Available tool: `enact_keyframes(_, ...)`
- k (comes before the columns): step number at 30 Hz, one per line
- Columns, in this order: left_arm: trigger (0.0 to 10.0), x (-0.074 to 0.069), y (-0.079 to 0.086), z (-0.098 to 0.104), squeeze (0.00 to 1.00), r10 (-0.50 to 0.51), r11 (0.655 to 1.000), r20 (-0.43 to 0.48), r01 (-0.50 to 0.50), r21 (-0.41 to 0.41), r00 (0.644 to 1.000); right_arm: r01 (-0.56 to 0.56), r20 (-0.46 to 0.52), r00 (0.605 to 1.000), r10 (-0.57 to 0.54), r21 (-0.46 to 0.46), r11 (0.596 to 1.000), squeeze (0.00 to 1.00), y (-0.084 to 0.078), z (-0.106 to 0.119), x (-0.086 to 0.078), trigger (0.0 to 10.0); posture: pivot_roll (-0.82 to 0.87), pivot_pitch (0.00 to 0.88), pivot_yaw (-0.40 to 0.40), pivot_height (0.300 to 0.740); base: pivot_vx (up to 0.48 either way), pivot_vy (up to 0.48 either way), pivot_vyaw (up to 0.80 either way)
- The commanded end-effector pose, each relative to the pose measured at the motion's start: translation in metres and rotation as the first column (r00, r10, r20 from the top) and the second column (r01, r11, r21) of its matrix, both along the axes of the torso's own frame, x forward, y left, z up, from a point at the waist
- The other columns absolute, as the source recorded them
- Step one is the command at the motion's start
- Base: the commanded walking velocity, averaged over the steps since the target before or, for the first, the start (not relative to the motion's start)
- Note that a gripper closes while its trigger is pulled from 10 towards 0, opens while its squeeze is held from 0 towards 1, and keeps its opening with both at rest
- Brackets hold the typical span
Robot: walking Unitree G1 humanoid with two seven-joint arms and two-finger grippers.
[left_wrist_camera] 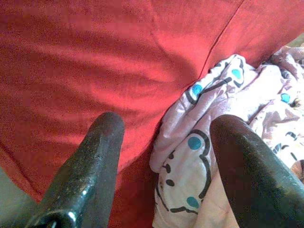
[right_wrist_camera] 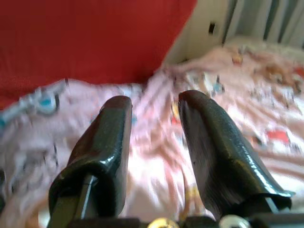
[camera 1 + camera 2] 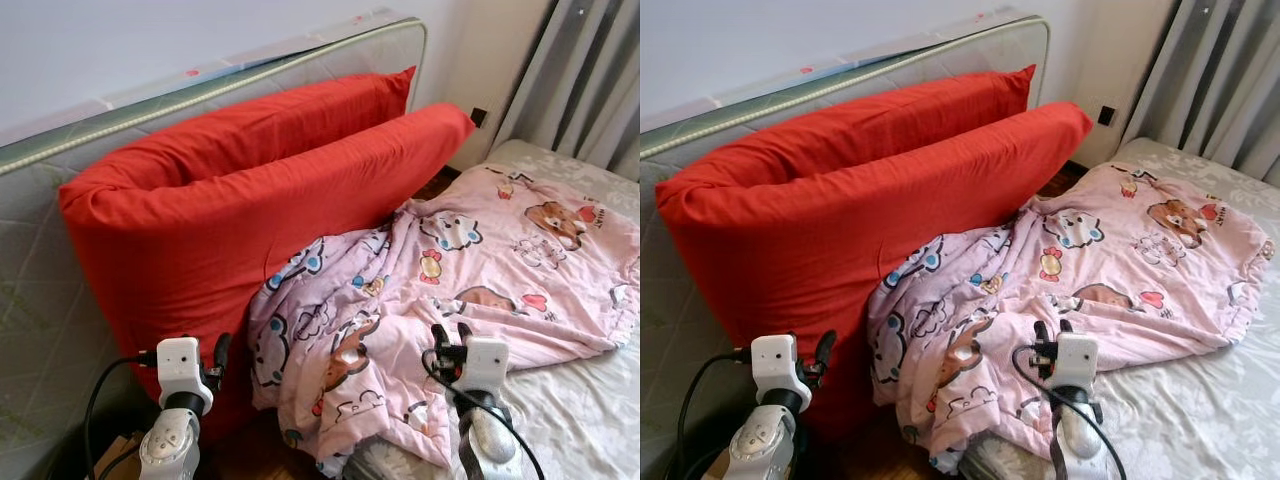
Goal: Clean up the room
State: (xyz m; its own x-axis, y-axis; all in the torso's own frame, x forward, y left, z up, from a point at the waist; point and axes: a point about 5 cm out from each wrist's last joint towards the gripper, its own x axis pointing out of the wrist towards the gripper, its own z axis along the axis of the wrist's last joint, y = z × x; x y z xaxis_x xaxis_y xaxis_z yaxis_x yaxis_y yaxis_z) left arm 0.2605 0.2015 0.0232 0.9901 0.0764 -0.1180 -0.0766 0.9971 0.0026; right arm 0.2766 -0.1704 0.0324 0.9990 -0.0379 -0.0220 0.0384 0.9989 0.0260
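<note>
A pink cartoon-print blanket (image 3: 440, 290) lies crumpled across the bed, and its near edge hangs over the side toward the floor. A big red folded quilt (image 3: 230, 200) stands on edge to the left, touching the blanket. My left gripper (image 3: 216, 357) is low in front of the red quilt, open, with the seam between quilt and blanket (image 1: 190, 147) showing between its fingers (image 1: 90, 161). My right gripper (image 3: 450, 335) hovers open just over the blanket's near fold, nothing between its fingers (image 2: 209, 137).
A bare mattress (image 3: 50, 260) leans against the wall behind the red quilt. The bed's pale sheet (image 3: 580, 410) shows at the right, grey curtains (image 3: 590, 90) hang beyond it. Dark wooden floor (image 3: 255, 455) and a cardboard box (image 3: 115, 452) lie below the left arm.
</note>
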Motion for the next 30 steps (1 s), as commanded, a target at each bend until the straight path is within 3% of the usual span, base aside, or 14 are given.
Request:
enact_keyframes(1,10.0,0.002,0.002,0.002,0.0,0.012,1.0,0.001,-0.012,-0.003,1.0,0.005,0.055,0.998,-0.005,-0.005,1.0,0.0,-0.001,0.012,0.006,10.0,-0.1,0.0,-0.029,0.74,0.0,0.0,0.0)
enact_keyframes(4,10.0,0.001,0.004,0.006,0.0,0.016,1.0,0.018,-0.016,-0.002,1.0,0.009,0.121,0.993,-0.008,-0.005,1.0,0.0,-0.002,0.028,0.01,10.0,-0.1,0.0,-0.028,0.74,0.0,0.0,0.0)
enact_keyframes(6,10.0,0.0,0.002,0.006,0.0,0.004,1.0,0.011,-0.004,-0.003,1.0,0.045,-0.059,0.997,-0.044,0.01,0.999,0.0,-0.004,0.017,0.015,10.0,-0.1,0.0,-0.026,0.74,0.0,0.0,0.0)
enact_keyframes(8,10.0,0.001,0.002,0.006,0.0,-0.002,1.0,0.009,0.002,-0.004,1.0,0.049,-0.222,0.973,-0.061,-0.057,0.997,0.0,-0.006,0.005,0.017,10.0,-0.11,0.0,-0.025,0.74,0.0,0.0,0.0)
enact_keyframes(11,10.0,0.003,0.0,0.008,0.0,-0.005,1.0,0.011,0.005,-0.011,1.0,0.145,-0.291,0.948,-0.129,0.033,0.989,0.0,-0.014,0.009,0.023,10.0,-0.1,0.0,-0.025,0.74,0.0,0.0,0.0)
enact_keyframes(14,10.0,0.004,-0.002,0.009,0.0,-0.008,1.0,0.01,0.009,-0.017,1.0,0.11,-0.392,0.915,-0.097,0.012,0.994,0.0,-0.012,0.011,0.027,10.0,-0.11,0.0,-0.028,0.74,0.0,0.0,0.0)
enact_keyframes(19,10.0,0.004,-0.002,0.008,0.0,-0.008,1.0,0.007,0.008,-0.023,1.0,0.118,-0.442,0.894,-0.071,0.08,0.99,0.0,-0.006,0.021,0.031,10.0,-0.1,0.0,-0.031,0.74,0.0,0.0,0.0)
enact_keyframes(22,10.0,0.003,-0.002,0.008,0.0,-0.008,1.0,0.005,0.008,-0.024,1.0,0.101,-0.422,0.905,-0.059,0.076,0.992,0.0,-0.003,0.029,0.034,10.0,-0.1,0.0,-0.031,0.74,0.0,0.0,0.0)
enact_keyframes(25,10.0,0.003,-0.002,0.007,0.0,-0.007,1.0,0.001,0.007,-0.025,1.0,0.06,-0.254,0.967,-0.027,0.122,0.991,0.0,0.005,0.057,0.043,10.0,-0.1,0.0,-0.032,0.74,0.0,0.0,0.0)
enact_keyframes(26,10.0,0.003,-0.002,0.007,0.0,-0.007,1.0,-0.001,0.007,-0.026,1.0,0.008,-0.182,0.983,0.005,0.074,0.997,0.0,0.01,0.068,0.043,10.0,-0.11,0.0,-0.032,0.74,0.0,0.0,0.0)
enact_keyframes(27,10.0,0.002,-0.003,0.007,0.0,-0.009,1.0,-0.003,0.009,-0.029,1.0,-0.006,-0.186,0.983,0.002,-0.016,1.0,0.0,0.01,0.066,0.037,10.0,-0.1,0.0,-0.033,0.74,0.0,0.0,0.0)
enact_keyframes(30,10.0,0.002,-0.004,0.007,0.0,-0.01,1.0,-0.004,0.01,-0.03,1.0,0.007,-0.187,0.982,-0.006,0.009,1.0,0.0,0.01,0.063,0.031,10.0,-0.1,0.0,-0.034,0.74,0.0,0.0,0.0)
